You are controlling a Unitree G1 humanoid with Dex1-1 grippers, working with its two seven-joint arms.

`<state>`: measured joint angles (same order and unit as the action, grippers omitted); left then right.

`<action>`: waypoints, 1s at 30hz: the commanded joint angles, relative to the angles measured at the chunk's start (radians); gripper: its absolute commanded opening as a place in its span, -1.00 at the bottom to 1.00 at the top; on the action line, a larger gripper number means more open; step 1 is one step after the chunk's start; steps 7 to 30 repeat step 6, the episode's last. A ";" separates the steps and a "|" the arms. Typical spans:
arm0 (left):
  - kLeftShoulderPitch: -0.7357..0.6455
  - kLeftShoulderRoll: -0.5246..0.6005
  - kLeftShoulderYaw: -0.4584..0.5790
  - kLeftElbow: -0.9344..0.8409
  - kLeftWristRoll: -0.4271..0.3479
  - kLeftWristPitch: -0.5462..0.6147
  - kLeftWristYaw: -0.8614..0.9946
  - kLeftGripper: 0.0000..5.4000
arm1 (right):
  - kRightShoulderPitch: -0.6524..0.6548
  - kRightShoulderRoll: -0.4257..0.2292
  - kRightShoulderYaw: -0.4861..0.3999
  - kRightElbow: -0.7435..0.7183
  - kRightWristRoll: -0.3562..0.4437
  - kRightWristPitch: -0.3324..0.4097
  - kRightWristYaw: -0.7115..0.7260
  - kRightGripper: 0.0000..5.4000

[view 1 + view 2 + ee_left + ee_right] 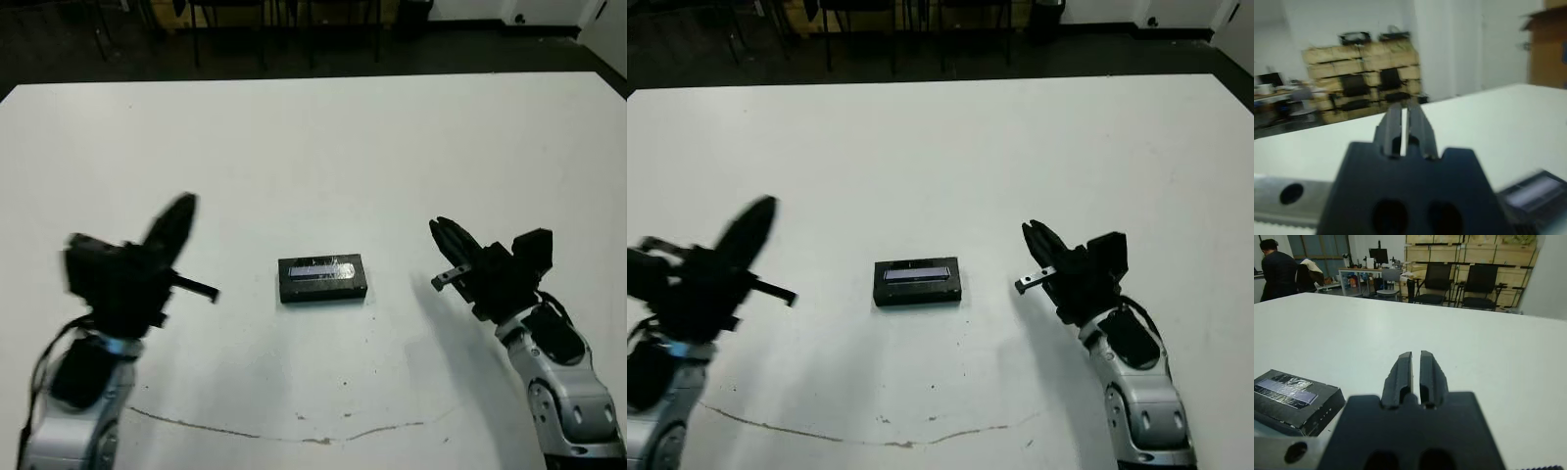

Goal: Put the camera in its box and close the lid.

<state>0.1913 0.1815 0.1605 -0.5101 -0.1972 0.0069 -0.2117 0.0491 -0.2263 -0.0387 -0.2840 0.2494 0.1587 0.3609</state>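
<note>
Judging from the frames, the task looks complete: the lid (320, 269), black with a silvery-blue strip, sits flush on the box (322, 290) at the centre of the white table (313, 137). The camera is not visible, presumably enclosed. The left gripper (167, 235) and right gripper (1416, 369) stand well clear on either side, fingers nearly together, holding nothing.

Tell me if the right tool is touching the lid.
Apart. The left eye view shows bare white table between the right tool and the lid.
</note>
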 commanded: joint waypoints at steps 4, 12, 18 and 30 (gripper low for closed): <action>-0.030 -0.081 0.022 0.163 0.071 -0.100 0.123 -0.99 | -0.011 0.008 0.005 0.068 -0.032 -0.055 -0.015 -1.00; -0.033 -0.094 0.015 0.190 0.083 -0.113 0.140 -0.99 | -0.018 0.009 0.006 0.059 -0.037 -0.023 -0.034 -1.00; -0.033 -0.094 0.015 0.190 0.083 -0.113 0.140 -0.99 | -0.018 0.009 0.006 0.059 -0.037 -0.023 -0.034 -1.00; -0.033 -0.094 0.015 0.190 0.083 -0.113 0.140 -0.99 | -0.018 0.009 0.006 0.059 -0.037 -0.023 -0.034 -1.00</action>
